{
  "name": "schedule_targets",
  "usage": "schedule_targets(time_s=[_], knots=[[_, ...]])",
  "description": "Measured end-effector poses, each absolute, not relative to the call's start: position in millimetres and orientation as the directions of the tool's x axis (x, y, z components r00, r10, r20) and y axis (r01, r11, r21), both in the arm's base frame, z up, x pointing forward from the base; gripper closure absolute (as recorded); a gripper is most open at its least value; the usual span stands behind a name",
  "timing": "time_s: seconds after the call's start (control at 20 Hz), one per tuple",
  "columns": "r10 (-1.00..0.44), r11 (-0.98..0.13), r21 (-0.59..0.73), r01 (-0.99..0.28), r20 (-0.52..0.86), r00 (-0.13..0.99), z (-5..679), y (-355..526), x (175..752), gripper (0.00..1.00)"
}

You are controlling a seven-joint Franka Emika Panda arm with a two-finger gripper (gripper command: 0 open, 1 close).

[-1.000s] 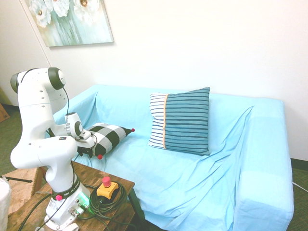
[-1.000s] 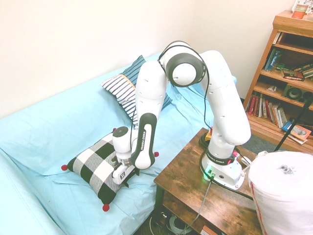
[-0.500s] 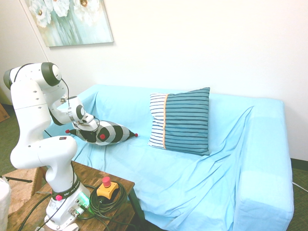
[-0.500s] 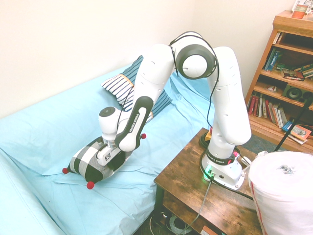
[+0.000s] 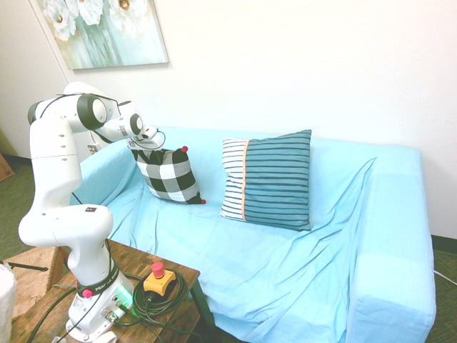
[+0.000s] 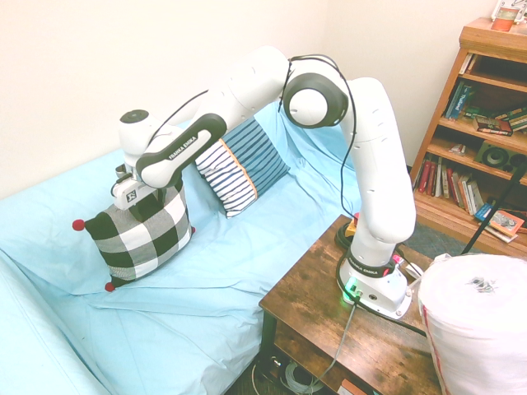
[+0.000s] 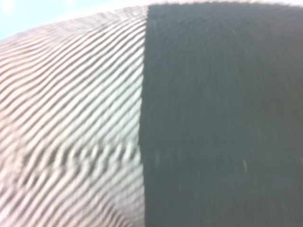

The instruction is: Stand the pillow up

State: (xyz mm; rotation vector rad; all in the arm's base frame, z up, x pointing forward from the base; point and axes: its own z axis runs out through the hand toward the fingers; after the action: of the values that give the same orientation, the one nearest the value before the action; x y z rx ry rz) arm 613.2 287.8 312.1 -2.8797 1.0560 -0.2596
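Pillow (image 5: pixel 170 175) in black-and-white buffalo check, with red pom-poms at its corners, stands nearly upright and slightly tilted on a sofa draped in light blue cloth (image 5: pixel 285 286). The robot's tool (image 6: pixel 134 194) is at its top edge; whether the tool is spread or pinching the fabric, I cannot tell. Just beside the pillow, a larger teal-and-white striped cushion (image 5: pixel 268 180) leans against the sofa's back. Up close, the wrist view shows a blurred pale check beside a dark one.
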Motion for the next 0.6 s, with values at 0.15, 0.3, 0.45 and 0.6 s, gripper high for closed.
schedule_targets(time_s=[0.15, 0.3, 0.45, 0.6], knots=[[-0.649, -0.761, -0.137, -0.634, 0.146, 0.747, 327, 284, 653, 0.0], [-0.649, -0.76, -0.154, -0.631, 0.135, 0.749, 339, 288, 671, 0.0], [-0.644, -0.764, -0.15, -0.627, 0.13, 0.754, 342, 287, 666, 0.0], [-0.641, -0.767, -0.102, -0.633, 0.114, 0.759, 336, 258, 648, 0.0]])
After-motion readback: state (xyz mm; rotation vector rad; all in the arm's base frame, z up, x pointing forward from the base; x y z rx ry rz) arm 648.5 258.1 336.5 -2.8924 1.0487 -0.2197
